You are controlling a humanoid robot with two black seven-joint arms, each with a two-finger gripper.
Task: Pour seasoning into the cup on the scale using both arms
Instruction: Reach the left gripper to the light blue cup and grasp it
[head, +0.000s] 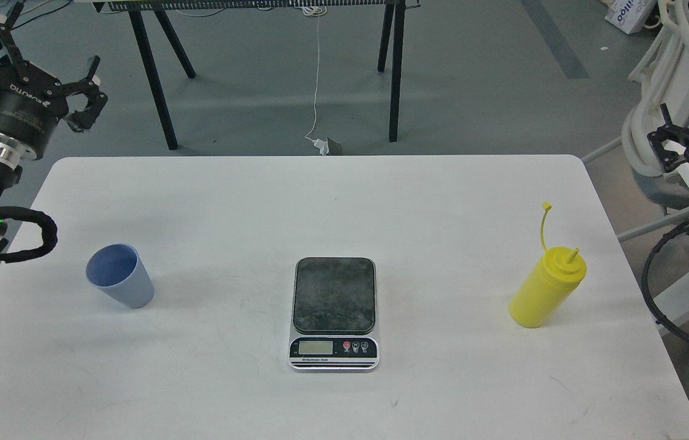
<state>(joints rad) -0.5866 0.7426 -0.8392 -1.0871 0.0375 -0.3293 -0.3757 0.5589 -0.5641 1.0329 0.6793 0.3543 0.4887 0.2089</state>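
Both grippers — left [84, 91], right [665, 143] — far from cup [121, 275].

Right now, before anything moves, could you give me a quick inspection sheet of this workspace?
Surface: white table, faint scuffs.
Job's things: blue cup upright at left, empty; scale centre, platform bare; yellow seasoning bottle upright at right, cap off on its strap.
Clutter: nothing seen on the table.
Grippers: left gripper open, holding nothing; right gripper beyond the table's edge, state unclear.
Cables: black bundles on both arms; white cord on the floor.
Surroundings: black trestle legs, grey floor.
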